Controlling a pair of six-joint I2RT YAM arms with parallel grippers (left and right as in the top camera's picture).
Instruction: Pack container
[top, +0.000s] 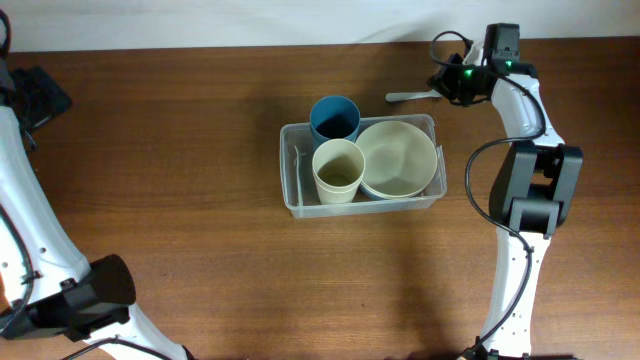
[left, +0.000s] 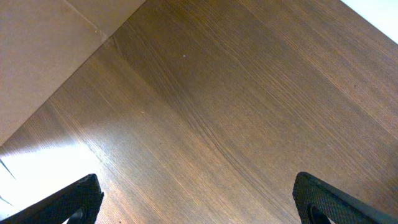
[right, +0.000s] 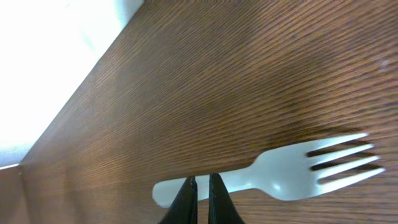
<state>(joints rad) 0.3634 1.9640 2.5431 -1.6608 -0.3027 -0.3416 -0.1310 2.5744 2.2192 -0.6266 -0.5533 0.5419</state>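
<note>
Two tools: the right tool (right: 201, 178), fully closed at the handle of a crosswise fork (right: 280, 177) (grip unclear), has the container (top: 297, 180) near, left of it and back toward its base; the left tool (left: 196, 193) gapes empty, far off.

Tally: 1 container (top: 290, 172). 2 cups: 1 blue cup (top: 334, 118), 1 cream cup (top: 338, 168). 1 cream bowl (top: 398, 158) confirmed. Bluish edge showing under its rim, maybe a second bowl, can't tell. 1 white fork (right: 280, 174). 1 table (top: 150, 150). 2 arms: 1 left arm (top: 40, 250), 1 right arm (top: 530, 180). 2 pincers: 1 left pincer (left: 199, 199), 1 right pincer (right: 200, 186), 2 fingers showing on each.
</note>
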